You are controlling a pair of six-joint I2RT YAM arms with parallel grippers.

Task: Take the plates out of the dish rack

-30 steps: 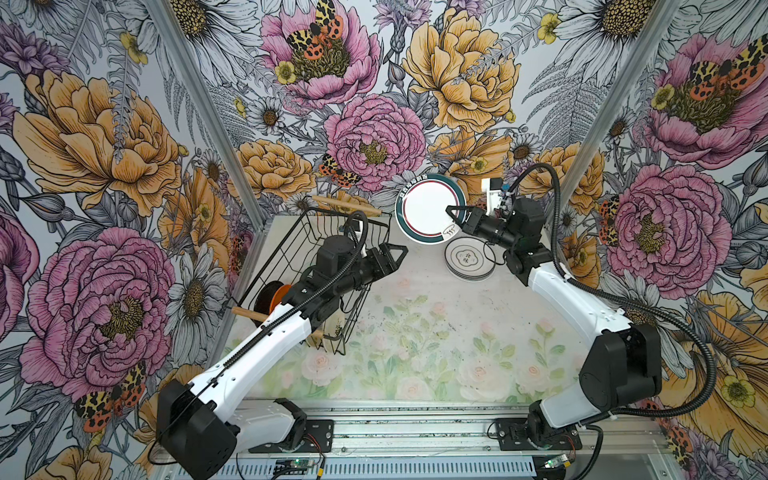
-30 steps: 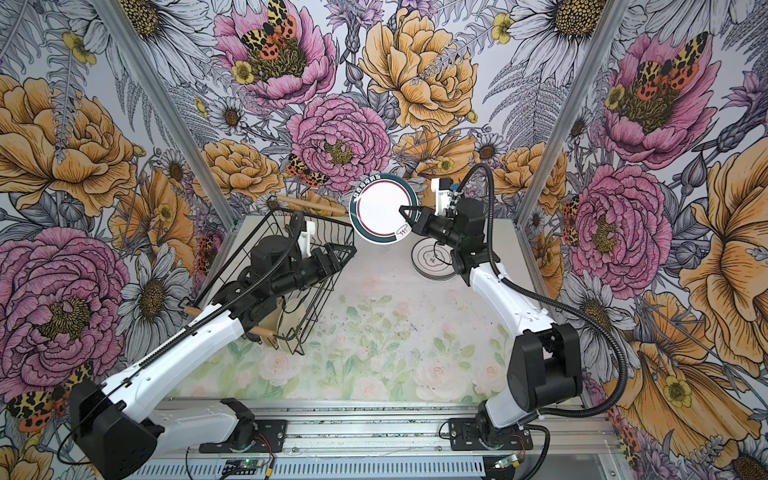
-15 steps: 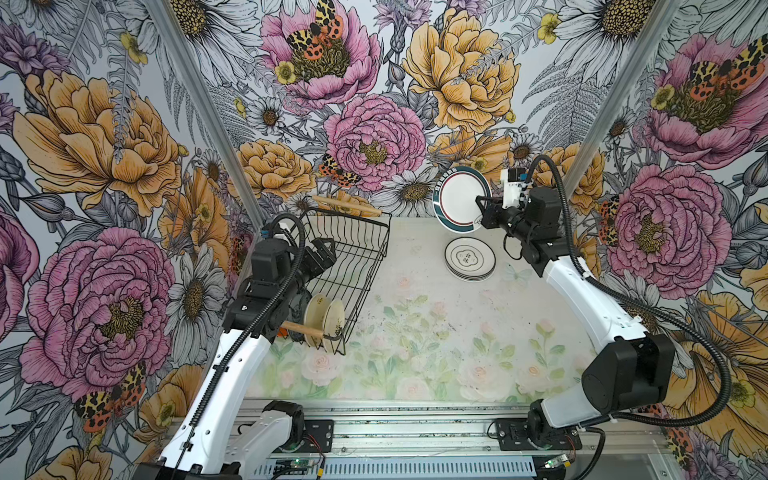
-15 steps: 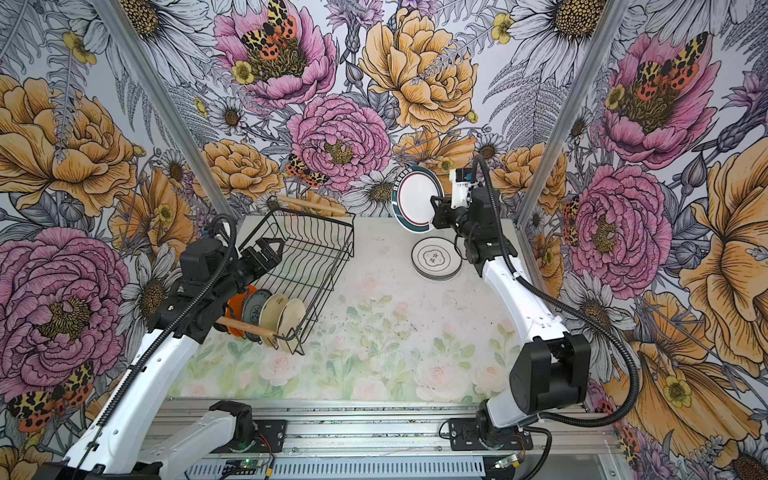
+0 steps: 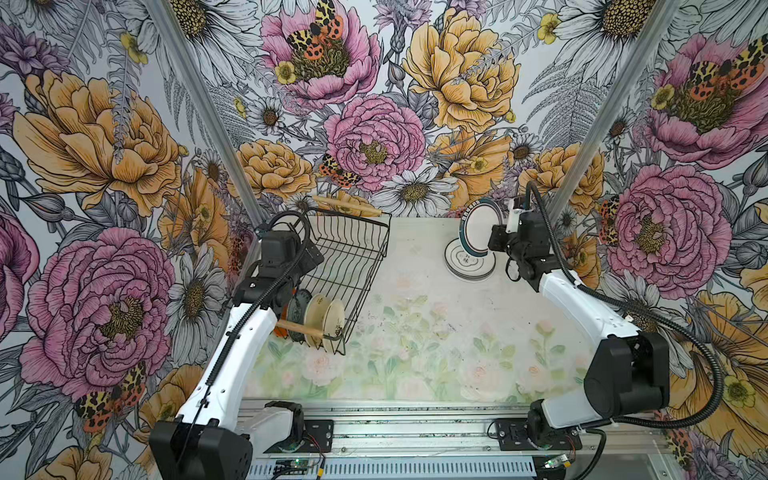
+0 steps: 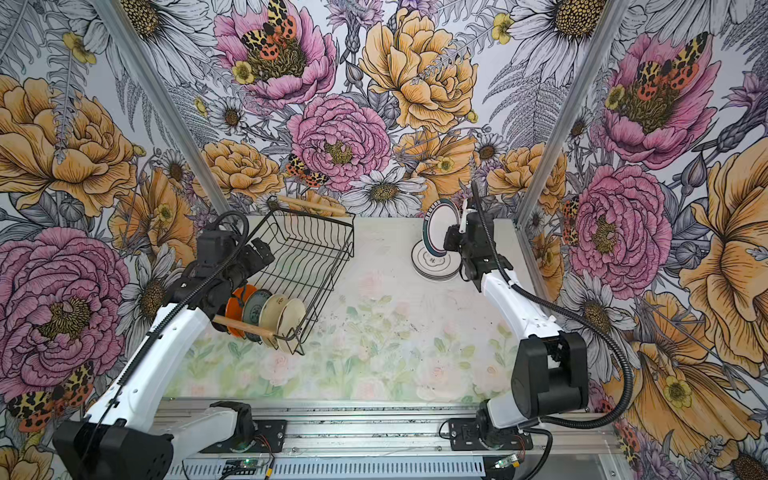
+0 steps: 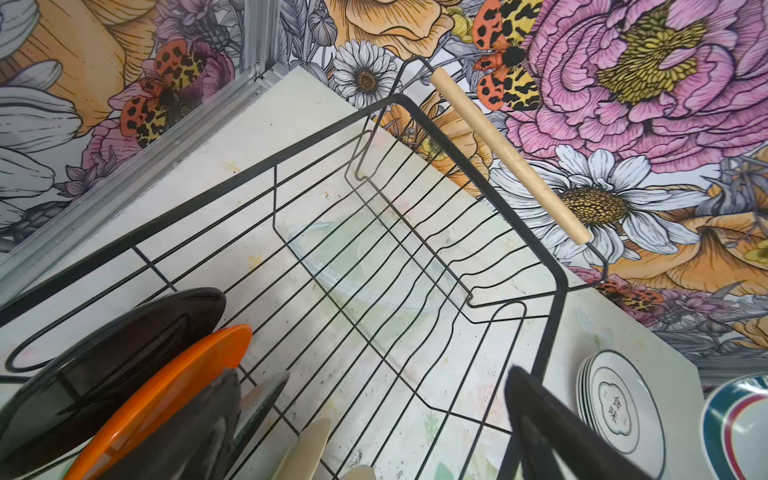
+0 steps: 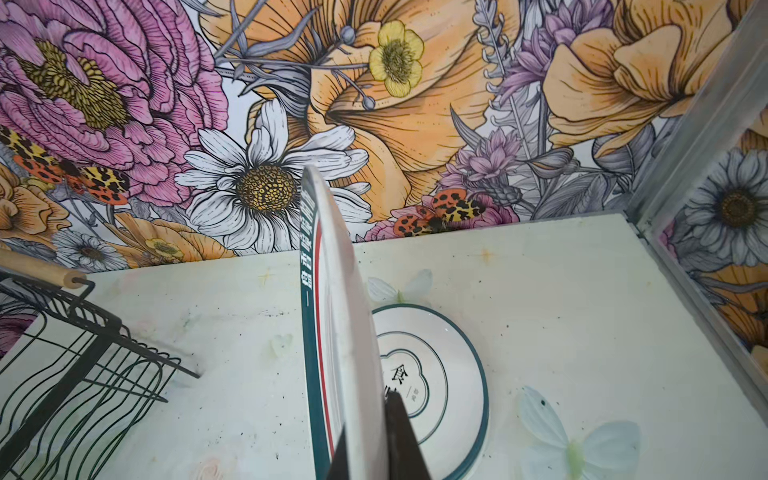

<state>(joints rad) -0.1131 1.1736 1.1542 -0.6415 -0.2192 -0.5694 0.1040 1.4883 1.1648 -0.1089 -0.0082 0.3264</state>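
Observation:
The black wire dish rack (image 5: 357, 219) (image 6: 316, 216) (image 7: 498, 209) stands at the left of the table. Several plates stand on edge at its near end: black (image 7: 104, 353), orange (image 6: 237, 307) (image 7: 166, 399), teal-patterned (image 6: 254, 309) and cream (image 5: 328, 316) (image 6: 282, 316). My left gripper (image 5: 311, 257) (image 6: 259, 251) (image 7: 374, 436) hangs open above the rack, just behind those plates, holding nothing. My right gripper (image 5: 496, 241) (image 6: 451, 241) (image 8: 365, 449) is shut on a teal-rimmed white plate (image 5: 478, 226) (image 6: 440, 226) (image 8: 332, 311). That plate is held on edge over a stack of white plates (image 5: 469, 266) (image 6: 434, 264) (image 8: 436, 374) (image 7: 615, 407).
The rack's far end holds no plates, and its wooden handle (image 7: 511, 158) lies close to the back wall. Flowered walls close the table in at the left, back and right. The stack lies near the back right corner.
My left arm has drawn back from the middle of the table to above the rack, and its jaws have opened. My right gripper has carried the teal-rimmed plate rightward and down over the stack.

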